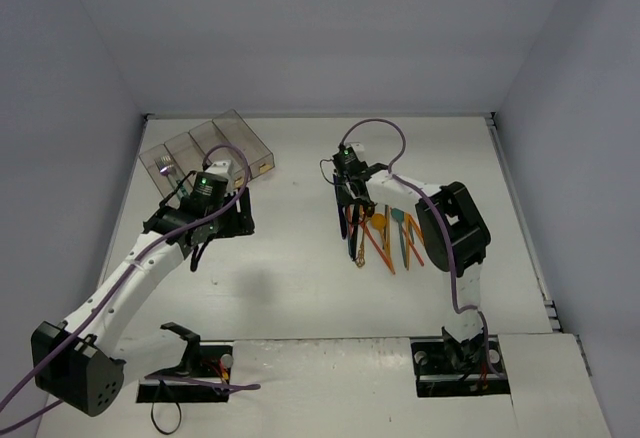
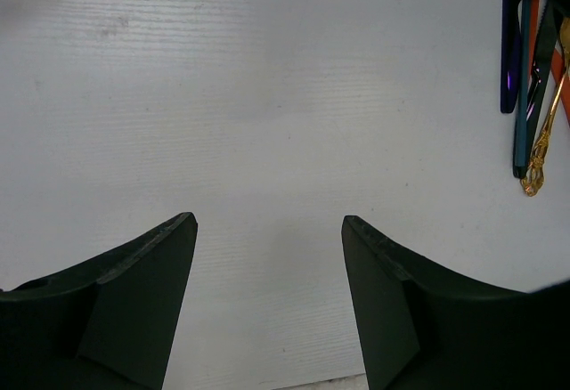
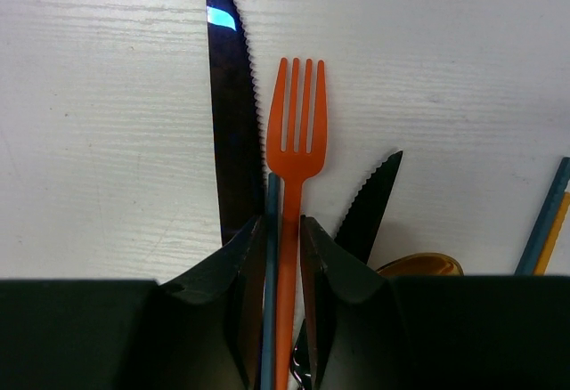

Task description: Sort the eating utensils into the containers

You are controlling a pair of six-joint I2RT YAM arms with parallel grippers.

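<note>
Now | right gripper [image 3: 281,223] slightly open around slim orange fork [image 3: 297,127] | left gripper [image 2: 269,219] parted, empty

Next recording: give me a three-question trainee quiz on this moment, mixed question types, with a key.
1. True or false: the left gripper is open, with only the bare white table between its fingers.
2. Which utensil do the right gripper fingers straddle? A) gold spoon B) orange plastic fork C) black serrated knife
3. In the top view, where does the clear smoky-plastic four-bin tray sit?
Key: 1 true; 2 B; 3 far left, beside the left gripper.
</note>
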